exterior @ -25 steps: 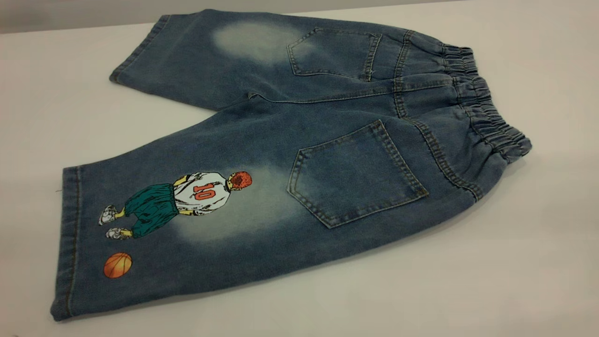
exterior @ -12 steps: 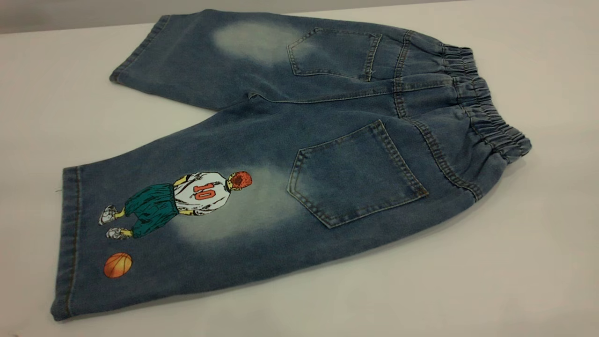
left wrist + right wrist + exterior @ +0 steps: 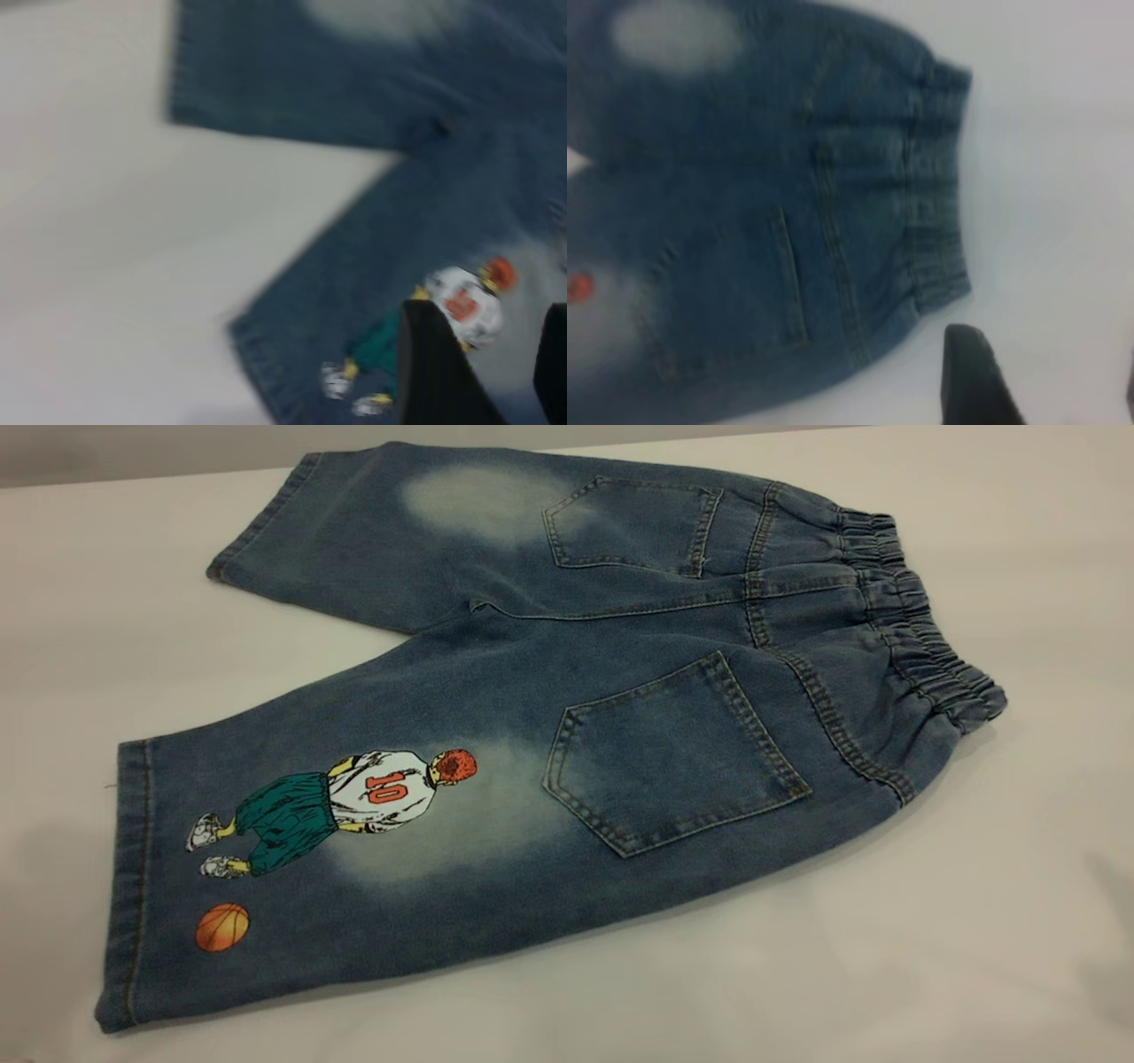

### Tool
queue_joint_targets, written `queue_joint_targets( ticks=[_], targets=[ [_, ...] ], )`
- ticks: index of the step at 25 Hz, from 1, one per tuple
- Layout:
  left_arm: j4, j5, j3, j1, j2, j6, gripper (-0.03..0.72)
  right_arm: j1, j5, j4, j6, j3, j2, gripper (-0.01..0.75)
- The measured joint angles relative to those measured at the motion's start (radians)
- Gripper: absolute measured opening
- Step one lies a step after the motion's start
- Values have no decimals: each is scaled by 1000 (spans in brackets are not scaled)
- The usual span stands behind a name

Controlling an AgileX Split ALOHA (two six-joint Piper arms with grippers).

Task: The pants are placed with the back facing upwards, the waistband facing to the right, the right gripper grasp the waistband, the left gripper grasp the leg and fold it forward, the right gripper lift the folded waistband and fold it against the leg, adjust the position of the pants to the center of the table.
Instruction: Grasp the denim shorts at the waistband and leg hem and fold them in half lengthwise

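White table [image 3: 974,921] bears pants [image 3: 567,717]; left gripper [image 3: 483,372] gapes above, empty.

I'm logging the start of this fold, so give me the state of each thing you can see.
Denim shorts: flat, unfolded, back up.
Waistband: at the right, not gripped.
Legs: spread apart, hems at the left.
Left gripper: open, above the printed leg.
Right gripper: open, off the waistband.

Denim pants [image 3: 567,717] lie flat, back side up, on the white tabletop [image 3: 974,957], filling most of the frame. The elastic waistband [image 3: 921,620] sits at the right; a basketball-player print [image 3: 337,806] marks the lower-left leg.
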Motion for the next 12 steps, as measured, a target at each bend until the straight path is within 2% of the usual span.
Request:
queue_joint_targets(
  ticks=[4, 7, 12],
  targets=[
    [-87, -63, 0, -84, 164, 130, 290, 0, -96, 50, -45, 0, 223, 318],
    [-92, -99, 0, -127, 253, 151, 290, -4, -147, 114, -114, 0, 394, 318],
    [-92, -102, -4, -173, 306, 157, 290, -65, -190, 245, -257, -46, 673, 318]
  ],
)
